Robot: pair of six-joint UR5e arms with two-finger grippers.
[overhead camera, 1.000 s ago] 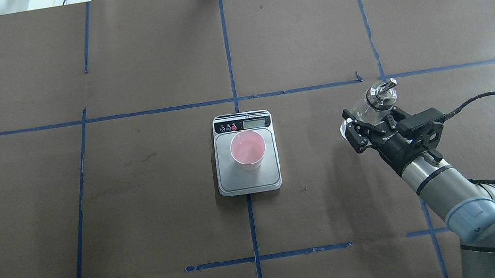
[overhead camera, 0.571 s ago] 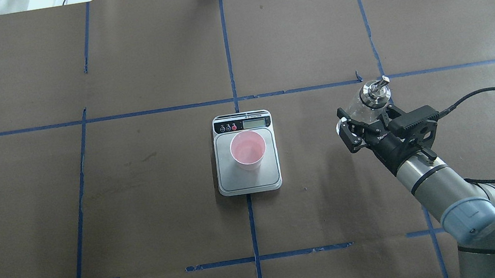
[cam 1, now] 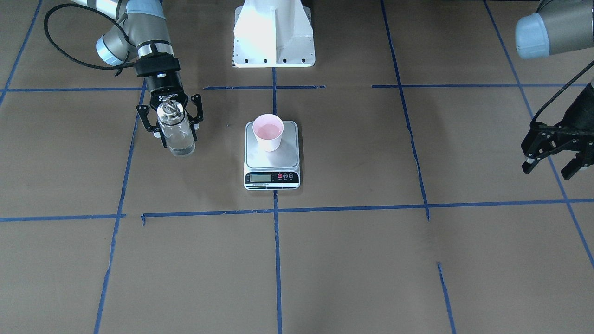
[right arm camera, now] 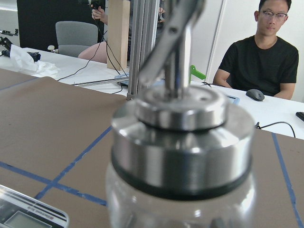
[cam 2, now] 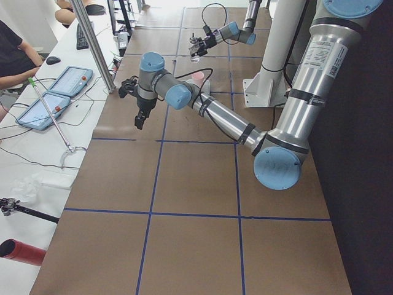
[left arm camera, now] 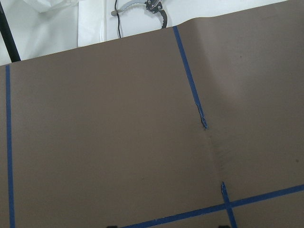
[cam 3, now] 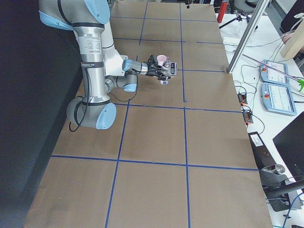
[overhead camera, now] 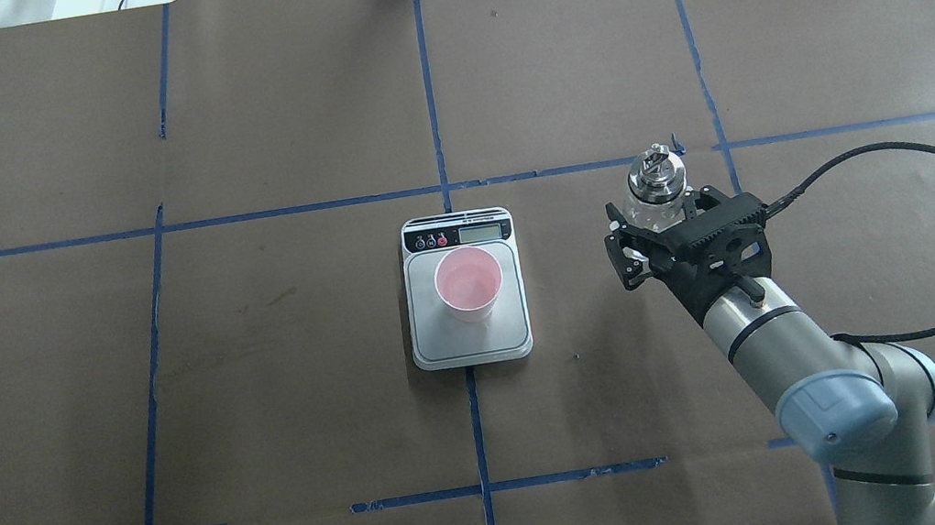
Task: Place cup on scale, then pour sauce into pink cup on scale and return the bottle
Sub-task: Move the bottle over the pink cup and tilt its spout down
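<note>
Two jobs look left to me, the pour and the putting back; cup-on-scale is done. Closest in, my right gripper (cam 1: 177,132) is clamped round the glass body of the bottle (overhead camera: 656,179), a finger on either side below the metal cap (right arm camera: 180,137); the wrist camera is filled by that cap and the spout (right arm camera: 176,42) above it. The bottle stands upright, long axis near enough vertical, cap up and base down, low over the table (overhead camera: 262,376); whether the base touches the paper I cannot tell; the sauce inside is too clear to make out. It sits off to my right of the scale, apart from it, not yet over the cup.

Next out, the scale (overhead camera: 435,341) lies flat on the centre tape line, its display (overhead camera: 484,231) on the side away from me; the cup (overhead camera: 469,285) stands on the plate, mouth up, toward the display end; whether it holds anything I cannot say.

So the call, as I judge it: carry the bottle across until the spout is above that pink mouth, then roll the wrist so the long axis tips toward the cup; slowly, since the cup looks light and narrow.

Farther off, my left gripper (cam 1: 551,163) hangs well out on my left, fingers spread, holding nothing; beyond the table edge a person (right arm camera: 266,61) sits at a desk.
</note>
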